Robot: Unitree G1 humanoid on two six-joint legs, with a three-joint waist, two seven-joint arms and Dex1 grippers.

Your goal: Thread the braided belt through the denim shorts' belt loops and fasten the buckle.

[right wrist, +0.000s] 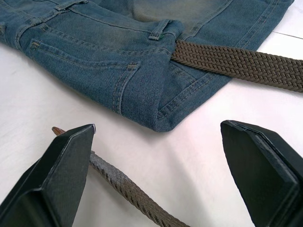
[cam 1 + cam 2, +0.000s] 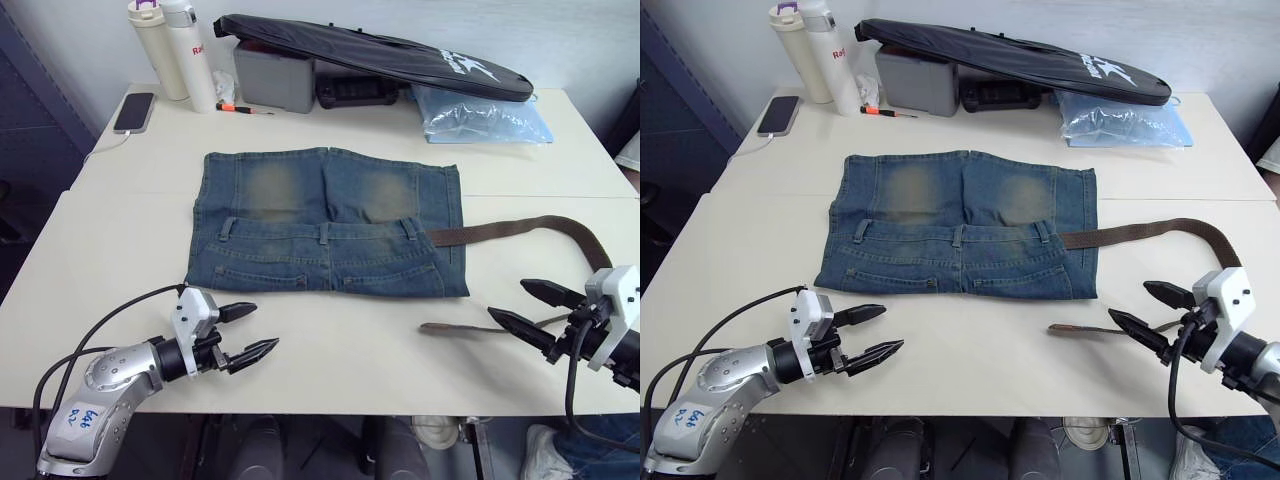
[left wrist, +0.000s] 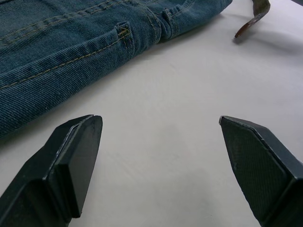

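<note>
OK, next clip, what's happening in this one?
A two-armed robot faces denim shorts laid flat on a table. A braided belt enters the waistband at the shorts' right side, loops back, and its free tip lies near the right gripper. Both that and the left gripper are open, holding nothing.

Far edge of the white table (image 2: pixel 90 270): two bottles, one cream (image 2: pixel 147 45) and one white (image 2: pixel 190 55), standing side by side. Phone (image 2: pixel 134 111) flat beside them, cable attached. Orange screwdriver (image 2: pixel 243 108) near a grey box (image 2: pixel 275 76). Long black bag (image 2: pixel 380 55) lies over the box. Clear plastic bag (image 2: pixel 480 115) beneath its right end.
</note>
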